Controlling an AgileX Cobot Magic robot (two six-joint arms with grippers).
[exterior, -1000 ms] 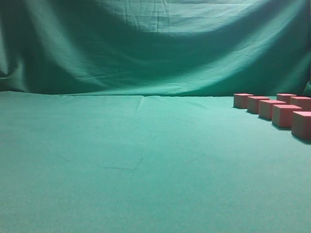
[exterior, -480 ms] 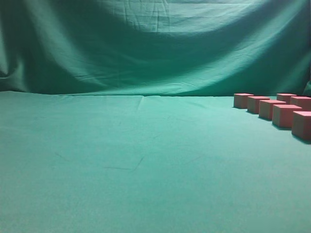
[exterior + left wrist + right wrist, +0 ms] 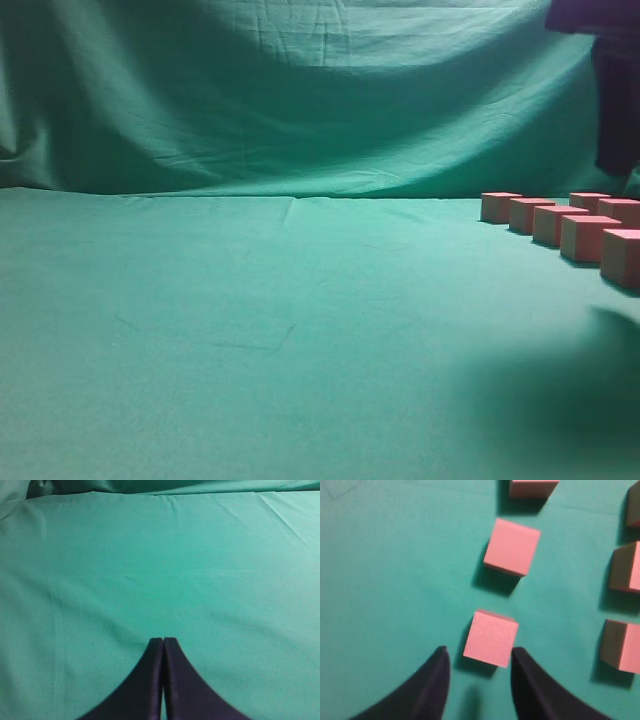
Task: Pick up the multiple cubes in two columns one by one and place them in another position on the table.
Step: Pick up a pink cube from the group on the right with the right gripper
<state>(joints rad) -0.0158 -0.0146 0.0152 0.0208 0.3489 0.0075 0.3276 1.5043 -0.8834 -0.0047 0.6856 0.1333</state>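
Note:
Reddish-pink cubes stand in two columns at the far right of the green table. In the right wrist view my right gripper is open and empty, above the cloth. The nearest cube of the left column lies just ahead of its fingertips, between them and untouched. Another cube sits beyond it, and the other column runs along the right edge. Part of the right arm shows high at the top right. My left gripper is shut and empty over bare cloth.
The same green cloth hangs as a backdrop behind the table. The arm's shadow falls on the cloth at the lower right. Bare cloth covers the left and middle of the table.
The right arm has come into the exterior view at the top right, and its shadow now lies on the cloth at the lower right. The cubes have not moved.

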